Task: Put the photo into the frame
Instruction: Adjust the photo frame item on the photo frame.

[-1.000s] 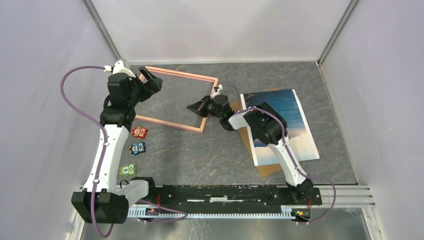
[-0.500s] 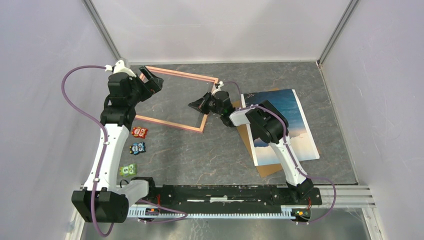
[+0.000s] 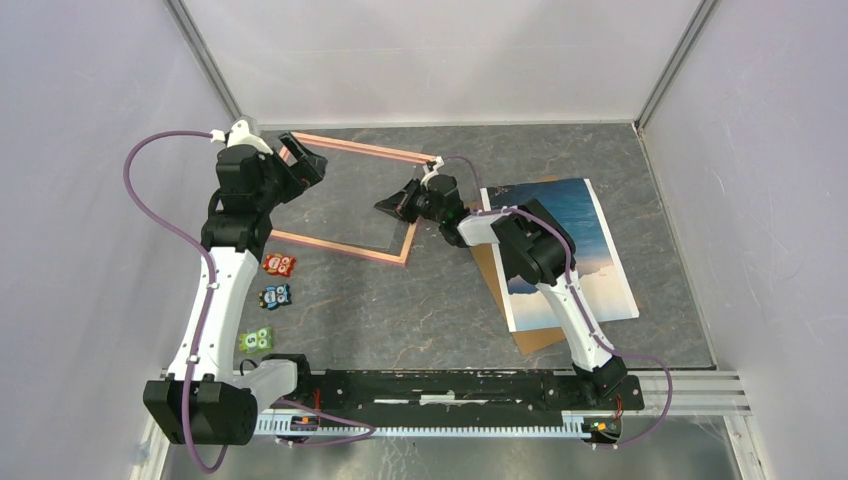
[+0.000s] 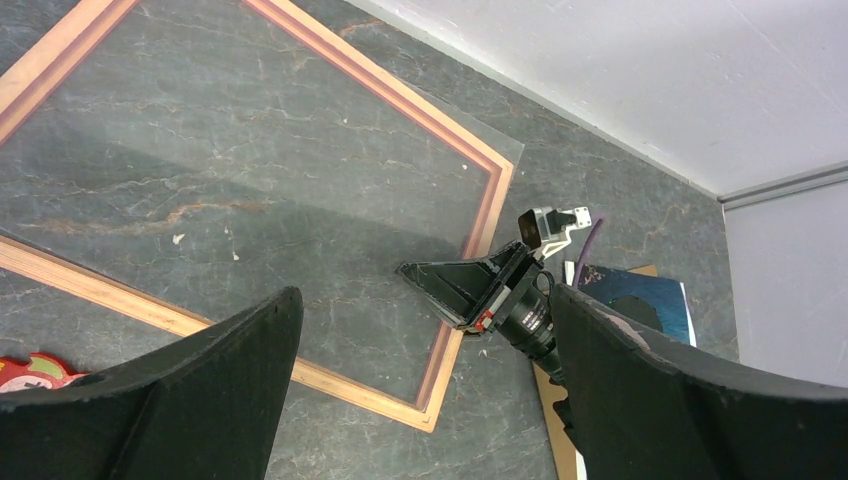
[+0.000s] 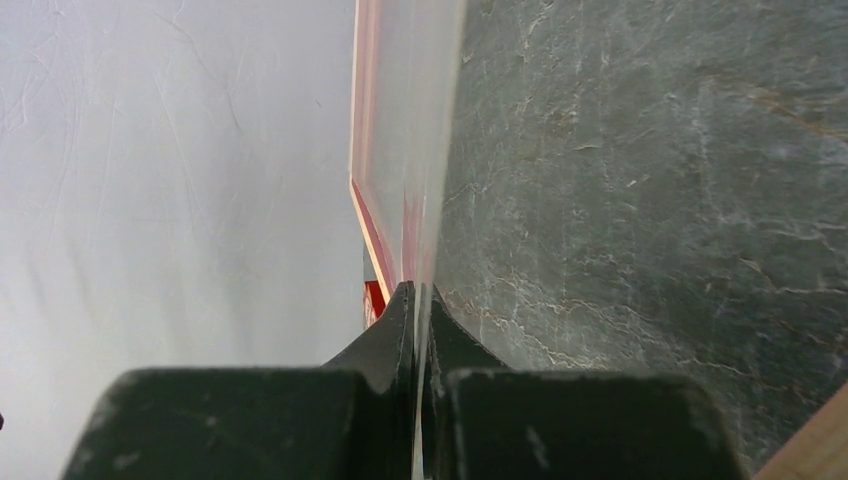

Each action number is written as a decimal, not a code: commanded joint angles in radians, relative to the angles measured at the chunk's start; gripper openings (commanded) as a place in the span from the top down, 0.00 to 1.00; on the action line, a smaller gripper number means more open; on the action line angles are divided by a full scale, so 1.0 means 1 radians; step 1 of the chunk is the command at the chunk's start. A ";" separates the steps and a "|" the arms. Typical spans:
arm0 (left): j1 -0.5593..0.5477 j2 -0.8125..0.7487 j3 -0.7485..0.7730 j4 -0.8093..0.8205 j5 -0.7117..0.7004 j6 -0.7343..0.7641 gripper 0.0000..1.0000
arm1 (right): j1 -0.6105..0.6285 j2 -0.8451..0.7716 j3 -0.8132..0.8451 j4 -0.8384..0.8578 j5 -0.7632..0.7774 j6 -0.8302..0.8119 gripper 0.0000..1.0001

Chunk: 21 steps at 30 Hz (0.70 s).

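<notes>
No brand, label or writing can be read: the only printed things are three small cartoon figures (image 3: 272,297) in a row near the table's (image 3: 400,320) 9 o'clock edge, and their markings are too small to make out. The right gripper (image 3: 395,203) (image 4: 420,275) (image 5: 417,300) reaches in at the 3 o'clock rail of the frame (image 3: 340,249) (image 4: 330,375) (image 5: 360,120). Its jaws are pinched nearly together on the edge of a thin clear pane (image 5: 430,120) (image 4: 485,135). The wrist view shows that sheet edge-on between the two black fingers (image 5: 380,340), with the pink rail just beside it. The pane's far corner sticks out past the frame's 1 o'clock corner; whether the rest of the pane rests on the frame cannot be told. The left gripper (image 3: 305,158) hangs above the frame's 10 o'clock corner with its fingers (image 4: 220,380) spread wide and nothing between them. The frame lies flat on the dark marbled table toward 11 o'clock from the centre, turned slightly askew. The photo (image 3: 580,225) (image 4: 665,310) lies picture side up toward 3 o'clock, well apart from the frame and partly under the right arm. It rests on a brown backing board (image 3: 540,340), which peeks out at its near and left edges.
</notes>
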 commanded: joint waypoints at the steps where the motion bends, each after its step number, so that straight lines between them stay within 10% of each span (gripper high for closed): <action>1: -0.002 0.003 -0.004 0.038 0.014 -0.049 0.00 | -0.003 0.015 0.065 -0.004 -0.059 -0.024 1.00; 21: -0.002 0.015 -0.011 0.050 0.030 -0.054 0.00 | -0.030 0.001 0.047 -0.021 -0.101 -0.040 1.00</action>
